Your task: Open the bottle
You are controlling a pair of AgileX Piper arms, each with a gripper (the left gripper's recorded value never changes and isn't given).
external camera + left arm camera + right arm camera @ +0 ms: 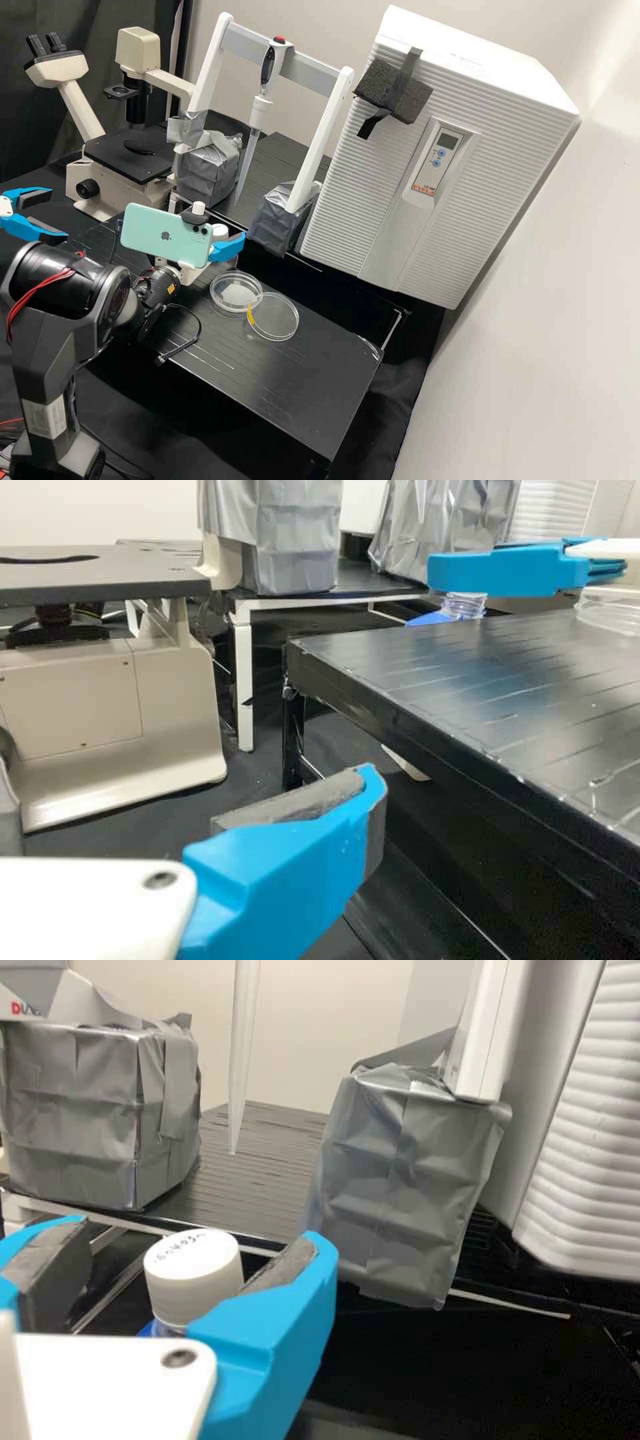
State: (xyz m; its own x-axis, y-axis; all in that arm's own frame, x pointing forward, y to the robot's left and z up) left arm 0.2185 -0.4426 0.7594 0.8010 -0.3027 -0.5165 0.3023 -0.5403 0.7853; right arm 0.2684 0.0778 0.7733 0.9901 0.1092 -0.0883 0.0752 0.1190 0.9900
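My right gripper [183,1247] straddles the white cap [193,1260] of the bottle [462,604], jaws spread, not pinching. The bottle stands at the bench's [287,380] far-left edge. My left gripper [59,213] hangs released, well left. The bottle is probably light, thin, squashy plastic, so I'd hold the body gently and twist the cap.

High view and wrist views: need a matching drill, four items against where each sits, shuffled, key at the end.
Items
1. bottle cap
2. pipette
3. petri dishes
4. foam block

Places
A. on the white machine
B. hung on the white stand
C. flat on the black bench
D. between the fingers of the right gripper

Pairs: 1-D, 2-B, 3-C, 4-A
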